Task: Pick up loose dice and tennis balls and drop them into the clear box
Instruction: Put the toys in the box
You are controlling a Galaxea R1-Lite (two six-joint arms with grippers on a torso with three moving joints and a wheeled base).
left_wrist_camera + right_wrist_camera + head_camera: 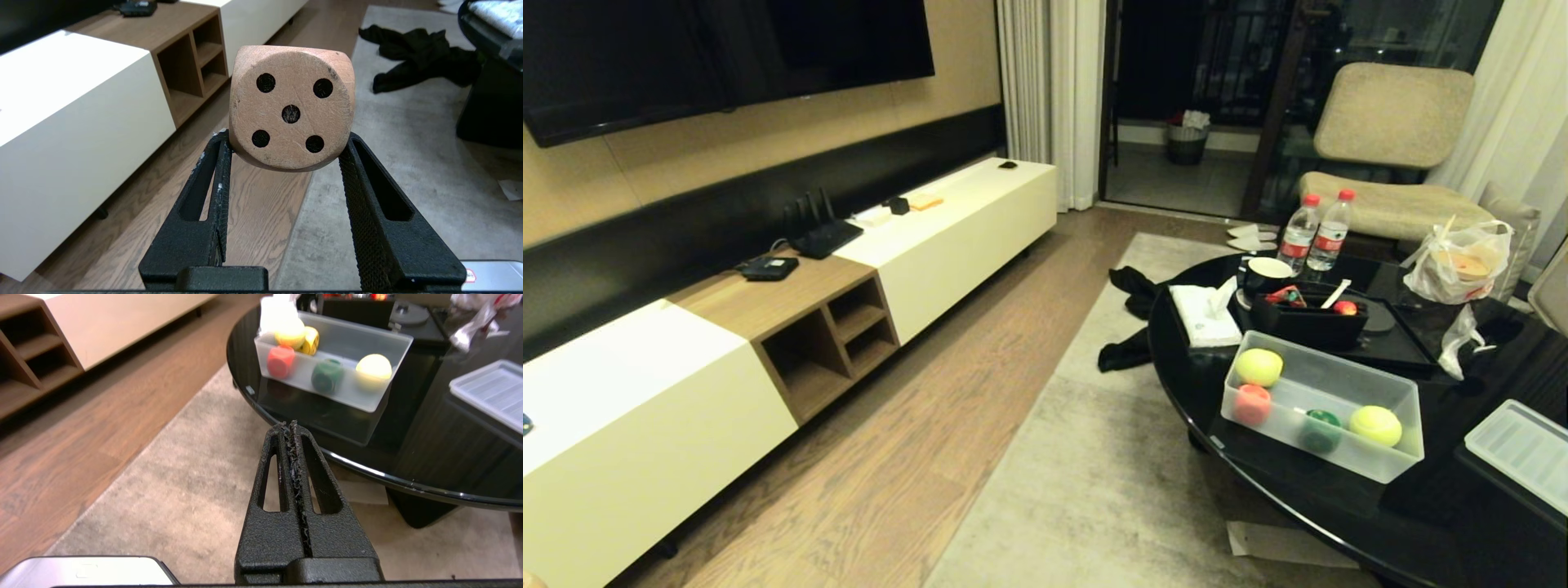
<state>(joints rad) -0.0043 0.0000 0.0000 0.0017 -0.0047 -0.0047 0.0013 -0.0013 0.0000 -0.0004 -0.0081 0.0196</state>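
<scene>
One die [291,108] sits pinched at your left end effector [286,143] tips; jolt it and it drops short of the clear box [1323,406]. Right end effector [293,428] is closed, empty.

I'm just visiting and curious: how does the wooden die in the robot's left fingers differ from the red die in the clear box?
The tan die is bare wood; the red die is painted. The tan die is pinched between the left gripper's fingers above the floor, while the red die lies inside the clear box on the black table. Both are rounded cubes with dark pips.
</scene>
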